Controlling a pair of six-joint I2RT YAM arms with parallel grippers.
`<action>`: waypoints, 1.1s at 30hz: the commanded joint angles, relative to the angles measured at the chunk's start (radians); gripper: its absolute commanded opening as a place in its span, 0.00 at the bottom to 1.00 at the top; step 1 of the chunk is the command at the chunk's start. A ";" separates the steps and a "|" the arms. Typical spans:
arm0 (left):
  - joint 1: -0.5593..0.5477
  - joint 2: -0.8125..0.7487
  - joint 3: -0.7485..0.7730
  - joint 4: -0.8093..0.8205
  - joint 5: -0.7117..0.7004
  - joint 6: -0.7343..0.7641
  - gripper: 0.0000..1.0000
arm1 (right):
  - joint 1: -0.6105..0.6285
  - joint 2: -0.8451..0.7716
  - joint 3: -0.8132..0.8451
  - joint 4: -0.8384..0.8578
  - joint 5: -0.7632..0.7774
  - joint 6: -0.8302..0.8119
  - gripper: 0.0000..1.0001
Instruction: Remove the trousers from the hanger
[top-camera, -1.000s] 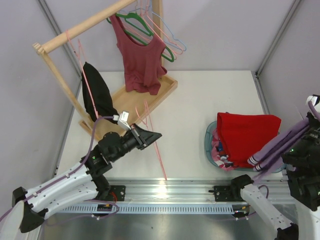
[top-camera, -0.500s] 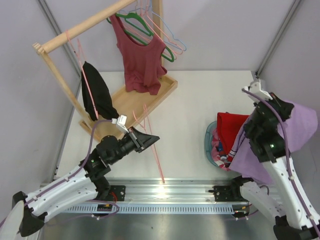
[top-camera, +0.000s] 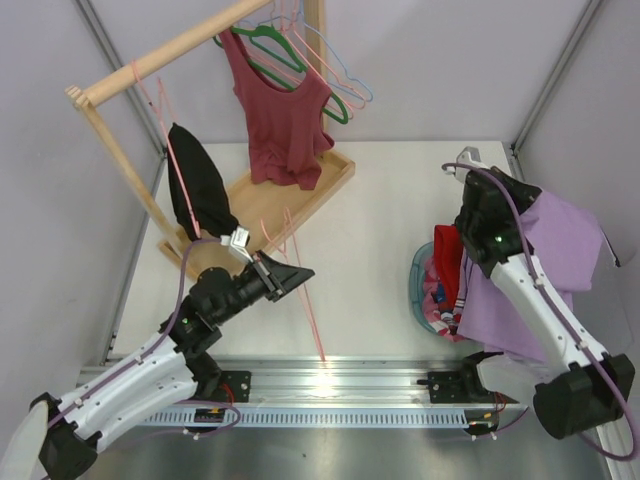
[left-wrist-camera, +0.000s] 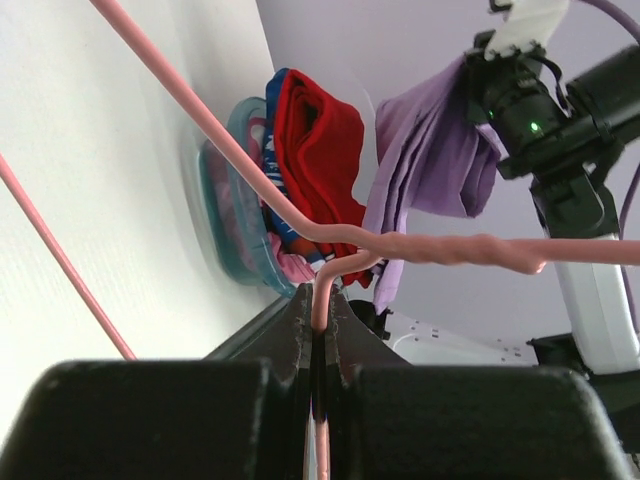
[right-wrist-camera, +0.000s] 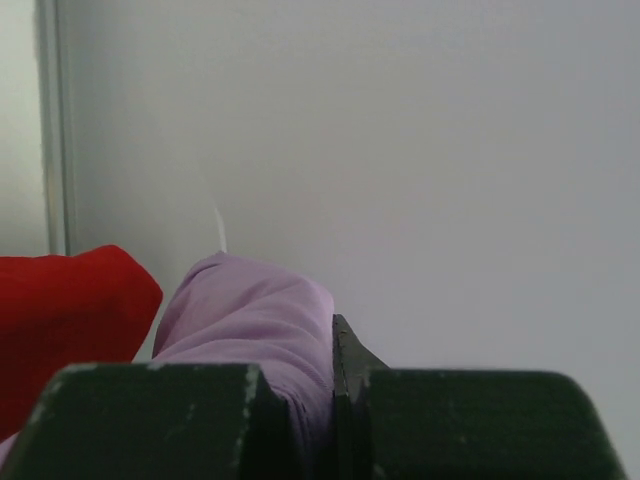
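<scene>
I have my left gripper (left-wrist-camera: 318, 300) pinched tight on the thin pink wire hanger (left-wrist-camera: 440, 248), which is bare and slants toward the near edge of the white table (top-camera: 380, 200), left of centre. My right gripper (right-wrist-camera: 332, 345) is clamped on the soft lilac trousers (top-camera: 560, 240). They hang from that gripper at far right, beside the round teal basket (top-camera: 417, 285) of red cloth (top-camera: 447, 262). A wooden rack (top-camera: 170, 48) stands far left.

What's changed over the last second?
The right tool, shut on the trousers, swung them leftward from the right edge of view, toward the basket. The left tool kept gripping the hanger, barely shifting.
</scene>
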 joint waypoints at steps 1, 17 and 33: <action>0.039 0.015 -0.023 0.087 0.094 -0.035 0.00 | -0.006 0.061 0.050 0.067 -0.026 -0.042 0.00; 0.177 0.015 -0.072 0.137 0.247 -0.062 0.00 | 0.006 0.308 0.077 -0.037 -0.078 0.099 0.00; 0.177 -0.004 -0.057 0.143 0.261 -0.072 0.00 | 0.077 0.224 0.136 -0.634 -0.089 0.388 0.00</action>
